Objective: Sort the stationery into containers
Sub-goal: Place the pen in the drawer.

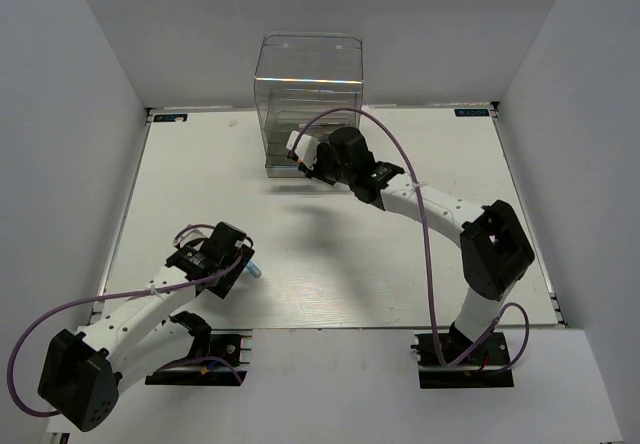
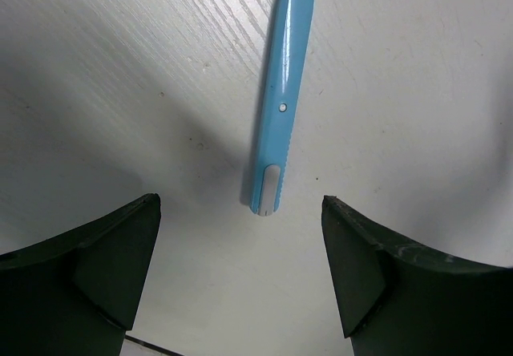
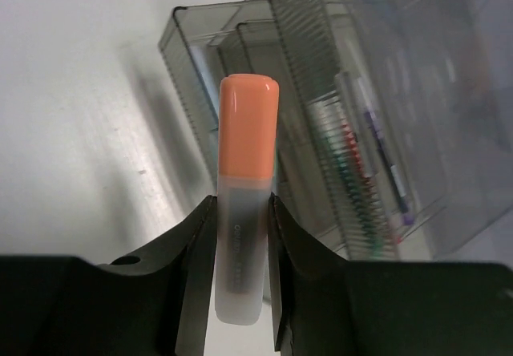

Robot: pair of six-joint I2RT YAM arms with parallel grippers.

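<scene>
A stubby orange marker (image 3: 248,123) with a frosted body stands between the fingers of my right gripper (image 3: 241,200), which is shut on it. In the top view this gripper (image 1: 308,156) hangs at the low front of the clear cabinet (image 1: 308,94). The cabinet's drawers (image 3: 192,67) stick out just beyond the marker's cap; thin red, green and purple pens (image 3: 361,171) lie inside one of them. A light-blue utility knife lies flat on the table. My left gripper (image 2: 240,204) hovers open over its near end, not touching it, at the near left of the table (image 1: 238,262).
White walls close in the table (image 1: 400,254) on the left, right and back. The cabinet stands against the back edge at the centre. The right arm (image 1: 440,209) stretches diagonally across the right half, with its purple cable looping above it.
</scene>
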